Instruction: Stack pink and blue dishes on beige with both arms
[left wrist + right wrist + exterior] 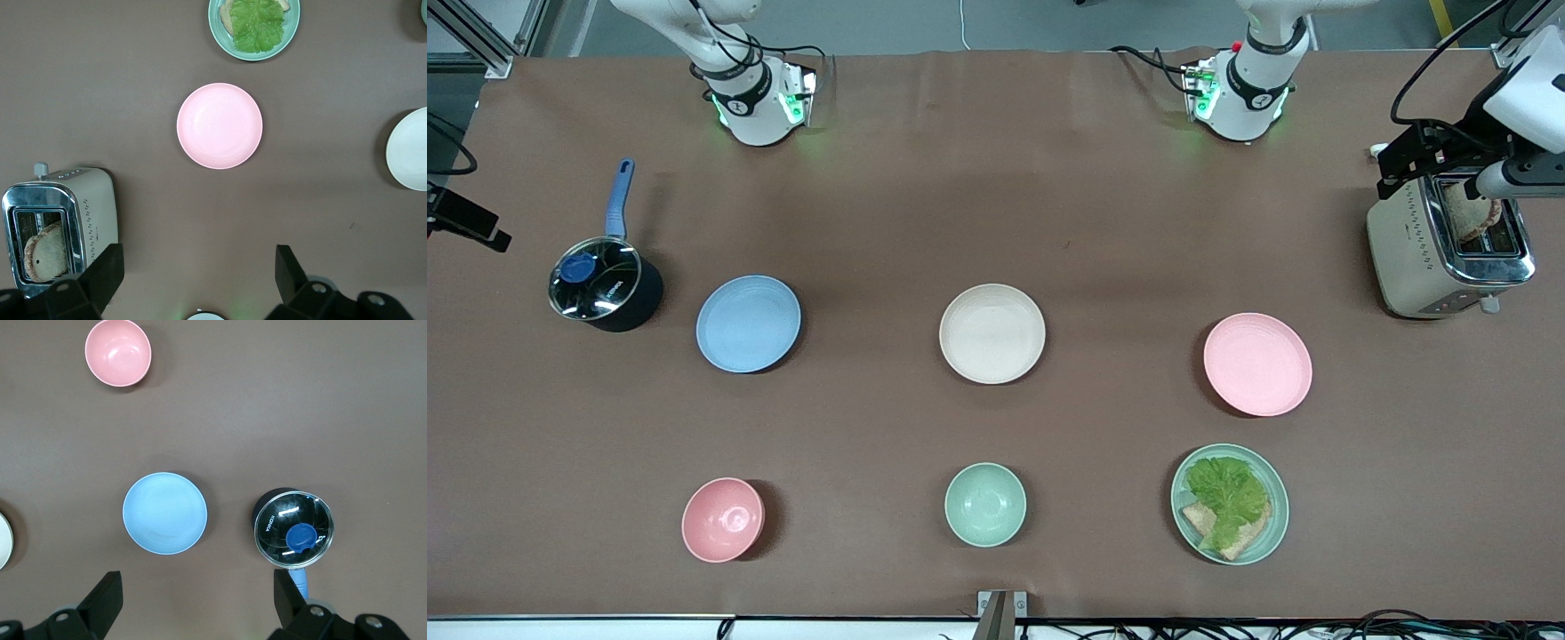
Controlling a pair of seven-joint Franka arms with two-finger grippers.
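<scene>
The beige plate (992,333) lies in the middle of the table and shows at the edge of the left wrist view (410,150). The blue plate (748,323) lies toward the right arm's end, beside a saucepan. The pink plate (1257,364) lies toward the left arm's end. My left gripper (199,273) hangs open and empty high above the table near its base, with the pink plate (219,125) well clear of it. My right gripper (198,597) is also open and empty, high up, with the blue plate (165,513) close by below. Both grippers show in the front view.
A lidded saucepan (605,284) with a blue handle stands beside the blue plate. A toaster (1449,249) holding bread stands at the left arm's end, under my left gripper. Nearest the front camera are a pink bowl (723,519), a mint bowl (985,504) and a mint plate of lettuce and bread (1230,503).
</scene>
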